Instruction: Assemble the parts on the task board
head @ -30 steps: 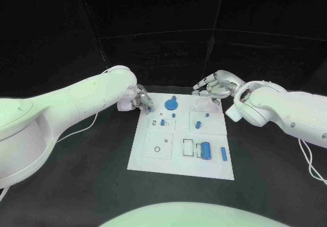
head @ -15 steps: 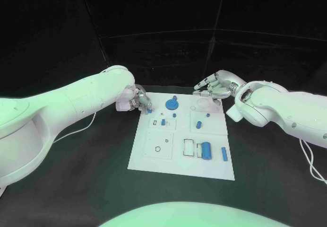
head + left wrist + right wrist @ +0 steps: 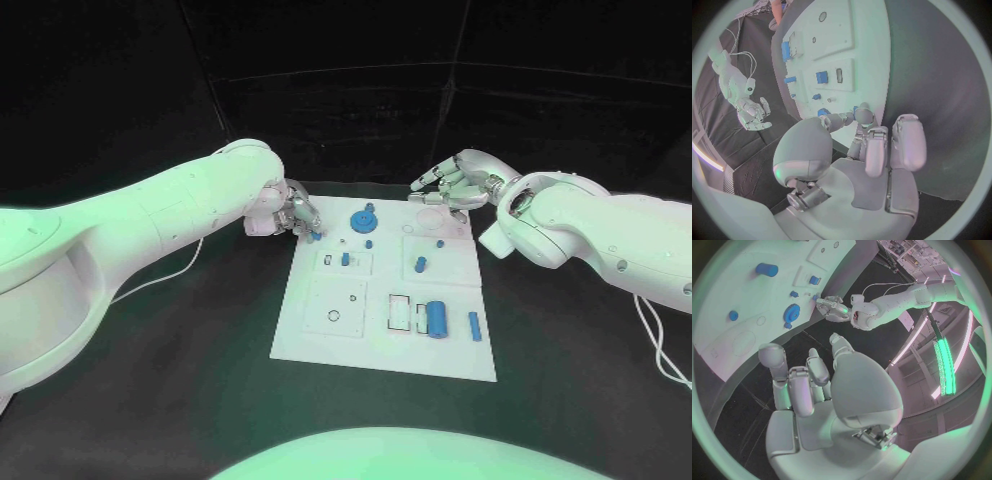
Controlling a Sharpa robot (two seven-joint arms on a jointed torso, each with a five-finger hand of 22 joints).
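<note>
A: Left robot hand (image 3: 296, 215) pinches a small blue part (image 3: 315, 235) at the task board (image 3: 332, 340) far corner.
B: Right robot hand (image 3: 447, 188) spread, empty. Part looks light, rigid, slick; grip its sides.

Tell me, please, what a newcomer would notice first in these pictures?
Probably the white rectangular task board in the middle of the black table, dotted with small blue parts, among them a blue round gear-like piece near its far edge. Next, the two silver hands flanking that far end: the left hand at the board's far left corner with a small blue part at its fingertips, and the right hand hovering by the far right corner, holding nothing.
</note>
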